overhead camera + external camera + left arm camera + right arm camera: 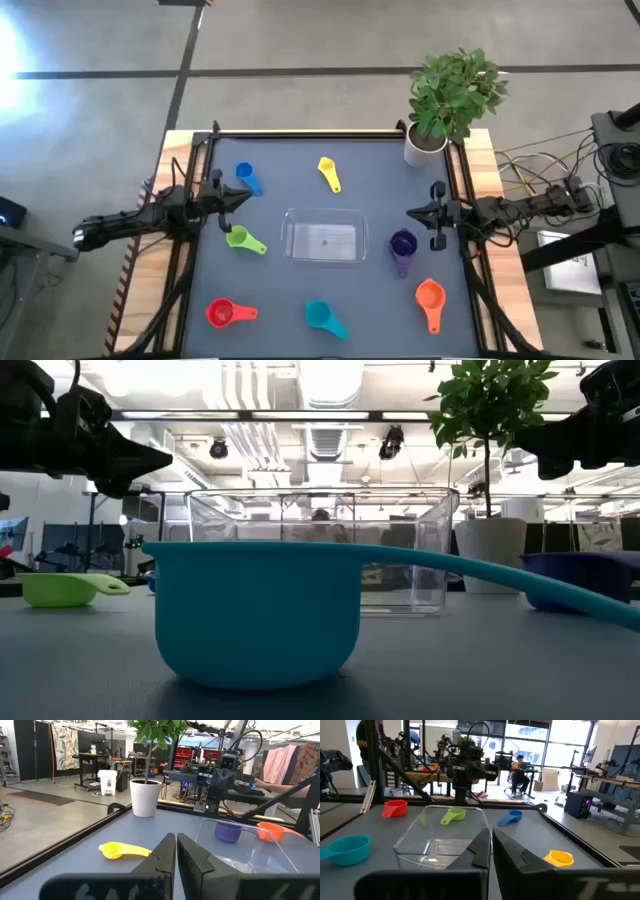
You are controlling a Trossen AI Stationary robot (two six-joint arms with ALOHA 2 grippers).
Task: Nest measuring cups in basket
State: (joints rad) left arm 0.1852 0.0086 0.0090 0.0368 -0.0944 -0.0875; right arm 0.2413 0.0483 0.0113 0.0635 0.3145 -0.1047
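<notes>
Nothing's begun: both pairs of fingers are clenched on nothing. The left gripper (240, 196) and right gripper (412, 212) face the empty basket (322, 237) between them, 7 visible cups scattered around it, ungathered.

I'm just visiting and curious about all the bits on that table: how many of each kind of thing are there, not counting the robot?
Measuring cups: 7, namely blue, yellow, green, purple, orange, red and teal
Clear basket: 1
Potted plant: 1
Total: 9
</notes>
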